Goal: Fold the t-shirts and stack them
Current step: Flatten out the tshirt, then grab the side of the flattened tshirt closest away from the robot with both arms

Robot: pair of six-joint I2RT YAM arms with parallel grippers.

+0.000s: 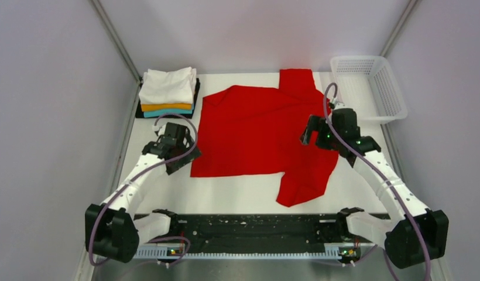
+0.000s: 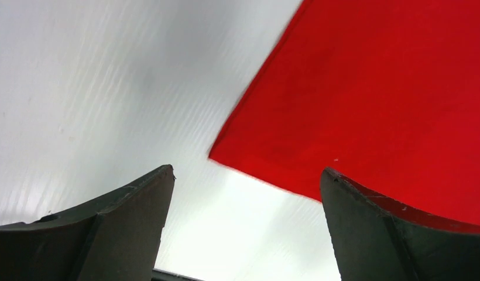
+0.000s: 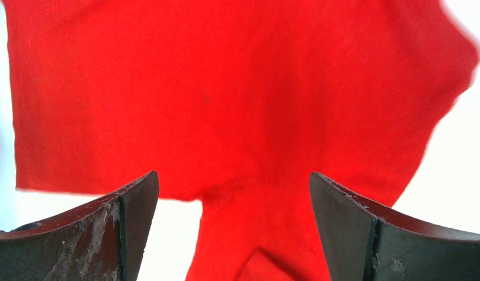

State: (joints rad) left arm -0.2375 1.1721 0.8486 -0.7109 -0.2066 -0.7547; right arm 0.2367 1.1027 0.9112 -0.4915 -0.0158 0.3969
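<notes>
A bright red t-shirt point(image 1: 255, 132) lies spread on the white table, one sleeve toward the back point(image 1: 297, 79) and one toward the front point(image 1: 302, 181). A stack of folded t-shirts point(image 1: 167, 92), white on top, then orange and teal, sits on a black board at the back left. My left gripper point(image 1: 188, 153) is open and empty just off the shirt's near left corner point(image 2: 226, 155). My right gripper point(image 1: 312, 133) is open and empty above the shirt's right side, where the front sleeve joins the body point(image 3: 249, 175).
A white plastic mesh basket point(image 1: 369, 88) stands at the back right, on the table point(image 1: 237, 196). Grey walls close in the left, right and back. A black rail point(image 1: 249, 231) runs along the near edge between the arm bases.
</notes>
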